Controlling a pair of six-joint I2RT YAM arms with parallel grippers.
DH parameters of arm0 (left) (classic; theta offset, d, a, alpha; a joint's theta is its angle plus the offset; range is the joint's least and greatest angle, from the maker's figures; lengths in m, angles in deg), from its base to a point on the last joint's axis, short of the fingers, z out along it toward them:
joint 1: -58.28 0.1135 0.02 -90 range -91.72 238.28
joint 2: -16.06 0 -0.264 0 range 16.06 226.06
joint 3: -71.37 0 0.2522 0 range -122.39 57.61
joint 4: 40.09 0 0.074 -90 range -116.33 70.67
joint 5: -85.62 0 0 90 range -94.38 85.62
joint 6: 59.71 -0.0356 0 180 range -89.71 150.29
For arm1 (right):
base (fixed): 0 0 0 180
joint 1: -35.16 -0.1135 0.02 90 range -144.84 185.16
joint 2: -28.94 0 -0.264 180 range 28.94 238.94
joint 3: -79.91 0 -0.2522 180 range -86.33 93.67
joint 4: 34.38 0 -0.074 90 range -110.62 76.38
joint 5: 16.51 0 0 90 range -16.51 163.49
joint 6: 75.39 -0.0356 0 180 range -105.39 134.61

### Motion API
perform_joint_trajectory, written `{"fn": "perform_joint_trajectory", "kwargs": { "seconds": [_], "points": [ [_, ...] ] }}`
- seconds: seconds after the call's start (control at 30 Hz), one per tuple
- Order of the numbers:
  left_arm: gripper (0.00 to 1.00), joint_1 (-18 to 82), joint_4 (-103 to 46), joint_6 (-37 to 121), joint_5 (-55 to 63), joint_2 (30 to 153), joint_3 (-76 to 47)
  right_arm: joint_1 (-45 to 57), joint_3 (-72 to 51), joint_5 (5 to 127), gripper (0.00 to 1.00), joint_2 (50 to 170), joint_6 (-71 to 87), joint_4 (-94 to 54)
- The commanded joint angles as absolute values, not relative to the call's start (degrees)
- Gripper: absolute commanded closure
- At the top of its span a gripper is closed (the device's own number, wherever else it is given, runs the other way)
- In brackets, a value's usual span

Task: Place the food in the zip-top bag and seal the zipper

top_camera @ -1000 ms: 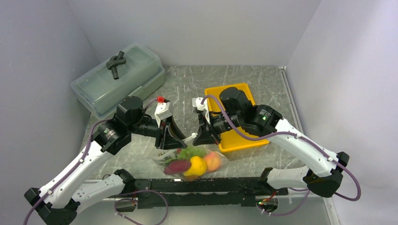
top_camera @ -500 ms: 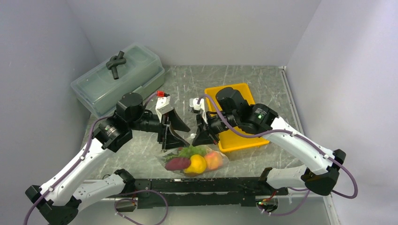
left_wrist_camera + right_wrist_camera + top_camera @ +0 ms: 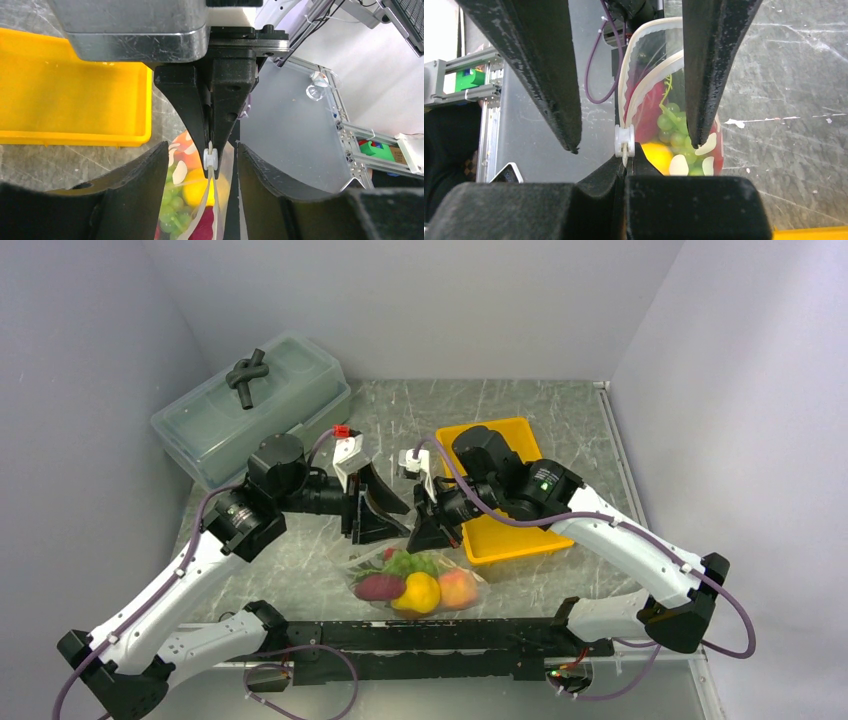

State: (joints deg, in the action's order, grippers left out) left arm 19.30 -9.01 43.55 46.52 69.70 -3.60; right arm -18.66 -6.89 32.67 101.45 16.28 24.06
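Observation:
The zip-top bag (image 3: 415,580) lies at the front middle of the table. It holds green grapes (image 3: 405,563), a dark purple piece (image 3: 378,587), a yellow fruit (image 3: 420,592) and a peach (image 3: 457,587). My right gripper (image 3: 420,532) is shut on the end of the zipper (image 3: 639,92), just behind its white slider (image 3: 624,141). The mouth gapes beyond the slider. My left gripper (image 3: 390,525) is open, with one finger on each side of the slider (image 3: 210,157) and not touching it. The grapes (image 3: 674,130) show through the mouth.
The yellow tray (image 3: 500,530) stands right of the grippers, under the right arm, and also shows in the left wrist view (image 3: 75,100). A large translucent lidded box (image 3: 250,410) with a black piece (image 3: 247,373) on its lid stands at the back left. A black rail (image 3: 440,635) runs along the front edge.
My left gripper has moved slightly toward the back of the table and now straddles the slider. The right gripper has shifted slightly left, still holding the bag's edge.

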Motion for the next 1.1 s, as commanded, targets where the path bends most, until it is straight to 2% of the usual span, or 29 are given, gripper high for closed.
{"fn": "perform_joint_trajectory", "kwargs": {
  "seconds": [0.0, 0.13, 0.47, 0.67, 0.77, 0.8, 0.9, 1.07],
  "points": [
    [0.45, 19.3, -11.8, 44.3, 45.8, 69.8, -4.5, -18.8, -3.9, 30.9, 1.0, 100.6, 14.9, 20.6],
    [0.49, 19.3, -11.4, 44.1, 46.2, 70.3, -4.3, -18.8, -3.4, 31.0, 1.0, 100.7, 15.0, 20.8],
    [0.5, 19.3, -10.9, 44.0, 47.6, 70.6, -4.0, -18.7, -2.6, 32.2, 1.0, 101.0, 14.9, 21.2],
    [0.58, 19.3, -10.7, 43.7, 48.0, 70.8, -4.0, -18.5, -3.0, 32.4, 1.0, 100.8, 14.8, 20.8],
    [0.66, 19.3, -11.0, 43.8, 48.4, 71.1, -3.9, -18.3, -3.3, 32.5, 1.0, 100.7, 14.8, 20.6],
    [0.73, 19.3, -11.1, 43.8, 48.6, 71.2, -4.0, -18.2, -3.4, 32.5, 1.0, 100.7, 14.7, 20.6],
    [0.99, 19.3, -10.7, 43.7, 49.2, 71.3, -4.2, -18.1, -3.7, 32.8, 1.0, 100.4, 14.7, 20.2],
    [1.0, 19.3, -11.3, 44.0, 49.9, 70.8, -3.7, -17.5, -4.2, 33.1, 1.0, 99.9, 12.9, 19.4]
  ]
}}
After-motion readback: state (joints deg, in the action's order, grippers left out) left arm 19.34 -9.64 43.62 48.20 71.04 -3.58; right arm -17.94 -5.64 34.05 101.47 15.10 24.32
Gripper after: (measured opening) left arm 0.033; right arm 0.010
